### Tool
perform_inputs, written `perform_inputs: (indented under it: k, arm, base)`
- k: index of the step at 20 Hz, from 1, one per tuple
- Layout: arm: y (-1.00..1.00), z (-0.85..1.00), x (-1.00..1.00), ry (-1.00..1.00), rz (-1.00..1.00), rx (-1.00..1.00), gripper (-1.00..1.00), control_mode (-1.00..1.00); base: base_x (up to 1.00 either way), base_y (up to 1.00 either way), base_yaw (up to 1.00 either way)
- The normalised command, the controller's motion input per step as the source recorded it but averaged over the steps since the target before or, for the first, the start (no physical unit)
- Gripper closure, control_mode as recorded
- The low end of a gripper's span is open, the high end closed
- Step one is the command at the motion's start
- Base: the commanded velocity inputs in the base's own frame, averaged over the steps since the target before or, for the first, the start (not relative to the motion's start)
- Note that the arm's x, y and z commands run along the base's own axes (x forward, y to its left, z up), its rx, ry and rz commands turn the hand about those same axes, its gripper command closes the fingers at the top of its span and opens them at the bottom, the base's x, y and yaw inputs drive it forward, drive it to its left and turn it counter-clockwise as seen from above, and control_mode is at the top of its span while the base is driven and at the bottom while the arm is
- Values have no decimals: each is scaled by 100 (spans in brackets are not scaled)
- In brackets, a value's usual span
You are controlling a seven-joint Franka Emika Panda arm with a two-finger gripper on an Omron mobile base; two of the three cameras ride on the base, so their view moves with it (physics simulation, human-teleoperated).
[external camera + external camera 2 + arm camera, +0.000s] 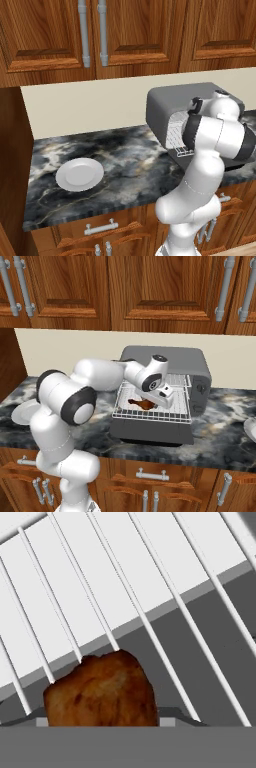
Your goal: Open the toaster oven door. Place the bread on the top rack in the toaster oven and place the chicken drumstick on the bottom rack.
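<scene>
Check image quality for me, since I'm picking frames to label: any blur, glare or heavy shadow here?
Left base view: sharp, flat even light, no glare on the white plate. Right base view: also crisp; the toaster oven cavity stays readable, the chicken drumstick clear on the pulled-out rack. Hand view: drumstick texture looks soft and pixelated up close; rack wires are clean, with no strong shadows.

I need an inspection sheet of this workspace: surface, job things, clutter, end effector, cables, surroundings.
Surface: dark marbled counter.
Job things: toaster oven on the counter, door folded down; drumstick lies on a pulled-out wire rack; which rack, cannot tell. Bread: nothing seen.
Clutter: white plate, bare, at the counter's left.
End effector: at the oven mouth, by the drumstick; open or shut, cannot tell.
Cables: nothing seen.
Surroundings: wooden cabinets above and below, cream wall.
</scene>
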Motion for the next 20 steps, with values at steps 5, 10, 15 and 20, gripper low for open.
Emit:
perform_inputs:
  k: [5,10,15,20]
  arm:
    - [-12,-7,-5,0,0,0,-100,-100]
    - [-10,0,0,-2,0,0,-100,-100]
    - [-9,8,0,-8,0,0,-100,-100]
    - [-6,16,0,-11,0,0,-100,-100]
  base:
    - [0,0,0]
    - [0,0,0]
    - [0,0,0]
    - [0,0,0]
